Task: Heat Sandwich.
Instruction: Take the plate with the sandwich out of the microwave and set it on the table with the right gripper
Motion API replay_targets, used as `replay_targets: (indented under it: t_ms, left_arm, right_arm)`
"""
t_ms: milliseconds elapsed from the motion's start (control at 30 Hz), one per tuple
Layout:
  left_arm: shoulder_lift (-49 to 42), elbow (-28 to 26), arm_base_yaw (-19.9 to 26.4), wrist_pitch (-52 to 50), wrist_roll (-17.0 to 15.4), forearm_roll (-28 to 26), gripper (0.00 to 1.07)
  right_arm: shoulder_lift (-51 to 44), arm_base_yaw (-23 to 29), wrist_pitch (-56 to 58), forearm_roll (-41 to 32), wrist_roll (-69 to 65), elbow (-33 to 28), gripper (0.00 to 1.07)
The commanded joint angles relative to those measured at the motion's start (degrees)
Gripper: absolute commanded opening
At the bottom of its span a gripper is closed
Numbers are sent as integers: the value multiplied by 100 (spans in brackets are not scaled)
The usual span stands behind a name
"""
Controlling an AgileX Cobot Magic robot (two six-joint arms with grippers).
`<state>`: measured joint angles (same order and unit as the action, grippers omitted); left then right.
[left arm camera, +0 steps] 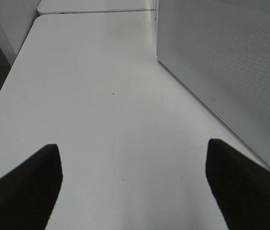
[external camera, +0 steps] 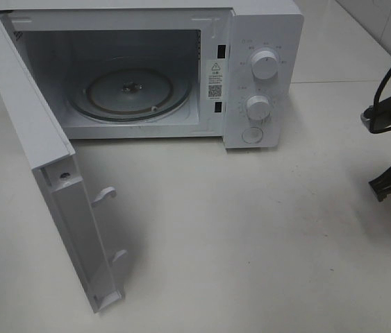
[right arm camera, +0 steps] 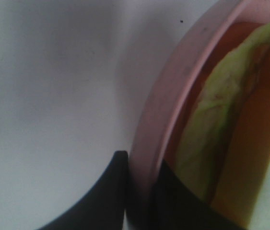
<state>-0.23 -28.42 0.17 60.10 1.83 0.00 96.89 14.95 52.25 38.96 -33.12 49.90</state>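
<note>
Item 1: microwave [external camera: 181,69], door [external camera: 42,173] swung wide for loading. Item 2: sandwich [right arm camera: 211,139] on pink plate [right arm camera: 173,96], rim pinched by right gripper [right arm camera: 142,191]. Left gripper [left arm camera: 135,182] spread, empty.

Sandwich [right arm camera: 221,143] on plate [right arm camera: 173,96]
</note>
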Motion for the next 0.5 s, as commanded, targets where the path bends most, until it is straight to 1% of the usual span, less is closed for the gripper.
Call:
replay_targets:
  t_ms: [33,167,500]
  left_arm:
    - [-97,17,6,-69,-17,0,76]
    - [-97,17,6,-69,-17,0,76]
    - [-97,17,6,-69,-17,0,76]
  right_arm:
    - [195,-183,-160,206,-92,40,0]
    - [384,-367,-435,212,-195,40,0]
    - [905,-498,-940,269,-361,40,0]
